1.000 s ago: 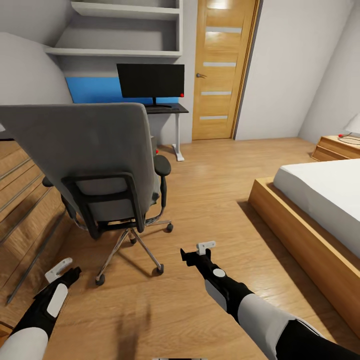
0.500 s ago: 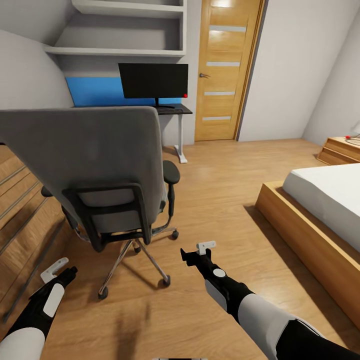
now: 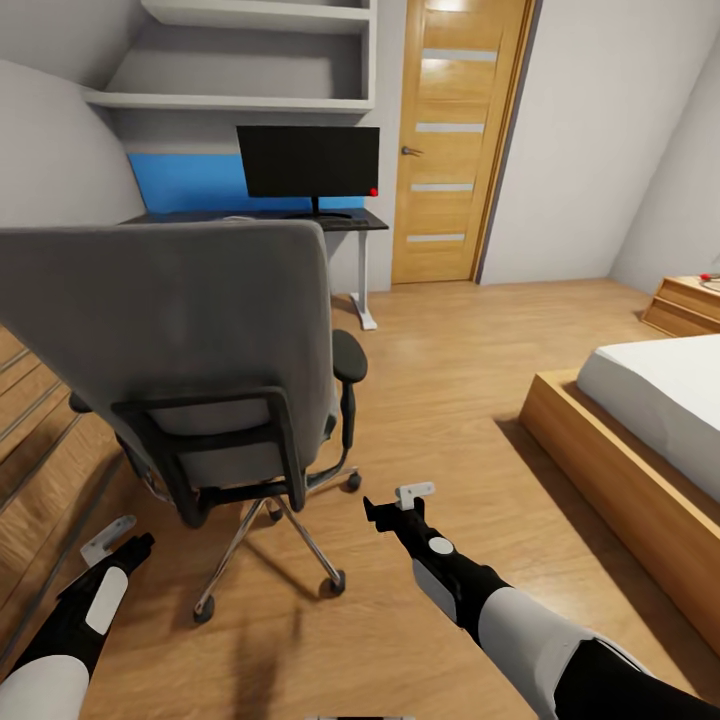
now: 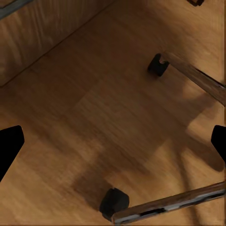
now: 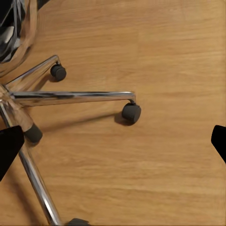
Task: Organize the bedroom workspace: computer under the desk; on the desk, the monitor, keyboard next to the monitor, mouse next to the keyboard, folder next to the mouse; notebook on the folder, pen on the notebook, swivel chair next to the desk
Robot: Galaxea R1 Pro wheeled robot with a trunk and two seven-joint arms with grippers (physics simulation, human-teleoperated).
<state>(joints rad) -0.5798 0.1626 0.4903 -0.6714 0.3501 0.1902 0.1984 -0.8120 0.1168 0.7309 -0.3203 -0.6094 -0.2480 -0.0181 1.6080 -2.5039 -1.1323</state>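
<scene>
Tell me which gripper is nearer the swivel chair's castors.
Roughly equal, the left slightly nearer. The left gripper hangs beside a front castor of the swivel chair, dresser side. The right gripper hangs on the bed side, slightly farther from its nearest castor.

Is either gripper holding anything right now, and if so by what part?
Nothing is held. The left gripper and right gripper are both open above the floor, near the swivel chair.

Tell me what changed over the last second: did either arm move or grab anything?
The head view swung left and came nearer the swivel chair. The left gripper shifted slightly left; nothing was grasped. The right gripper kept its pose, both open and empty. The monitor stayed on the desk.
</scene>
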